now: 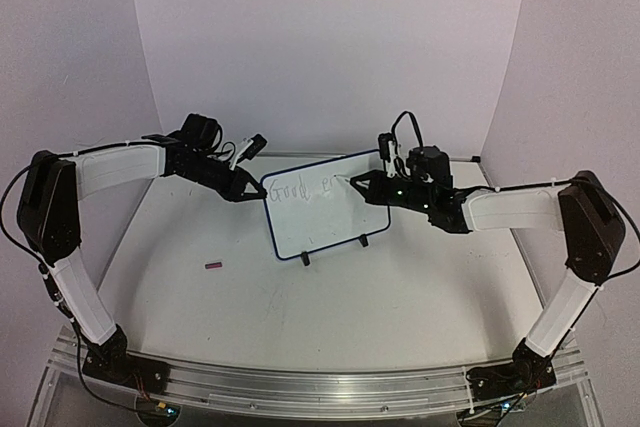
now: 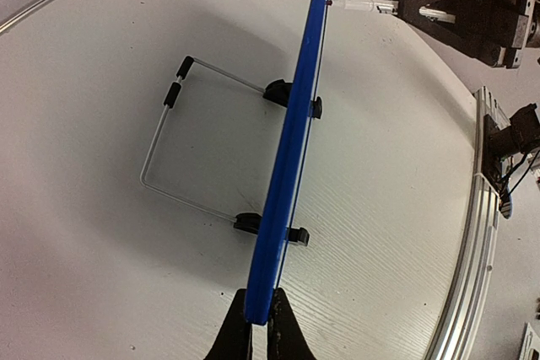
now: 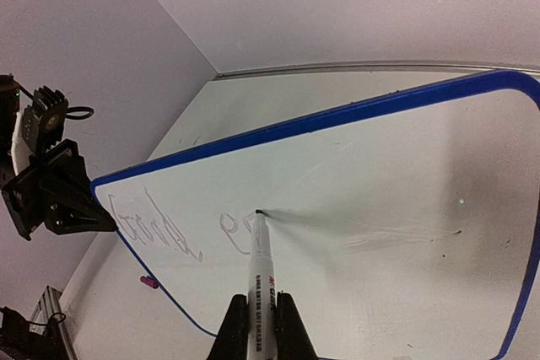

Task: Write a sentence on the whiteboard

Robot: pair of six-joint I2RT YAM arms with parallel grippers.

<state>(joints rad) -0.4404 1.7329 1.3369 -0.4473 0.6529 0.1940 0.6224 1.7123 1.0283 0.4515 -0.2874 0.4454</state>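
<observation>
Right wrist view: right gripper (image 3: 257,330) pinches marker (image 3: 258,269), tip touching whiteboard (image 3: 380,174) — sentence (image 3: 164,225) unfinished, faint "Good" plus start of second word. Whiteboard upright on bench (image 1: 420,287) — left gripper (image 2: 260,326) clamps its side edge.

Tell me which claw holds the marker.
The right claw, shut on the marker whose tip touches the whiteboard; the left claw pinches the board's edge instead.

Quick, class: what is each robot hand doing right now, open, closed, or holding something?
Left hand: closed on the whiteboard frame.
Right hand: closed on the marker.
</observation>
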